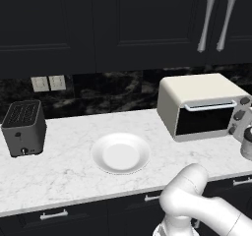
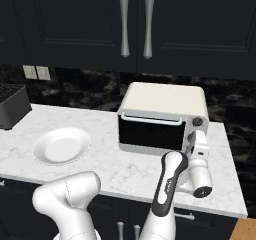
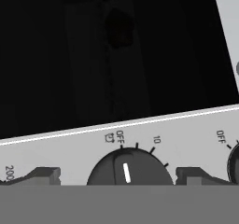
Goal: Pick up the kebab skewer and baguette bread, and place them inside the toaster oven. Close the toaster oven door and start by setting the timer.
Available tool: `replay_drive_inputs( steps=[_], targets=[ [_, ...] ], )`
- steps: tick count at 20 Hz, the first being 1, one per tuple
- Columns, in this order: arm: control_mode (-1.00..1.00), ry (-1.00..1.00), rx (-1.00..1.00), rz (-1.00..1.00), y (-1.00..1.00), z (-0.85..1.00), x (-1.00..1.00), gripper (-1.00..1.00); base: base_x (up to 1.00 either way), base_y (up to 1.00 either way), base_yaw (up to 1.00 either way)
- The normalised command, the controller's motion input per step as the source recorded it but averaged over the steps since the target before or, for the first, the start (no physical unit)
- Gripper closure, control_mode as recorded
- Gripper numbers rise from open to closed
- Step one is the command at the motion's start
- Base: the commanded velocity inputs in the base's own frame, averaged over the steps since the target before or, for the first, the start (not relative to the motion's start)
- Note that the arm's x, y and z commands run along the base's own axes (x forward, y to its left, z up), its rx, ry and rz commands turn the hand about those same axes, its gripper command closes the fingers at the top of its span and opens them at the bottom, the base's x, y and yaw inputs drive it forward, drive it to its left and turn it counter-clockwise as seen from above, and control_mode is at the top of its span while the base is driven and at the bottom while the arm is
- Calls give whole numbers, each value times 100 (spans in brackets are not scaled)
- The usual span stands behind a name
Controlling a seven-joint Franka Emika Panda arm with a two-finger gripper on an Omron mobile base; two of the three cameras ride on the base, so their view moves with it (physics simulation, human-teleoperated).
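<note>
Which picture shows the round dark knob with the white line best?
The hand view: the dark round knob sits close up, its white line pointing near OFF. In the left base view and the right base view, the cream-white toaster oven's knobs are just tiny dark dots.

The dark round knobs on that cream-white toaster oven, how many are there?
3, stacked down its right panel: top, middle, bottom. More may hide behind the arm.

Before me a white marble counter (image 1: 69, 171) runs beneath black upper cabinets (image 1: 123, 18) with long silver handles (image 1: 206, 21). The backsplash (image 1: 113, 90) is dark veined stone, carrying two pale wall outlets (image 1: 48, 83). Dark drawers (image 1: 54, 215) sit below.
</note>
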Motion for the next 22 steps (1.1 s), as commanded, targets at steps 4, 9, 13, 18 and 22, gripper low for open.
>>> replay_drive_inputs(
  steps=[4, 9, 13, 18, 22],
  targets=[
    [-100, -2, -2, 0, -6, 0, 11, -100, 0, 0, 0],
    [-100, -4, -2, 0, -5, 0, 0, -100, 0, 0, 0],
    [-100, -5, -2, 0, 0, 0, 0, 100, 0, 0, 0],
    [-100, -5, -3, 0, 0, 0, 1, 100, 0, 0, 0],
    [-100, -2, -1, 0, 0, 4, 1, 100, 0, 0, 0]
  ],
)
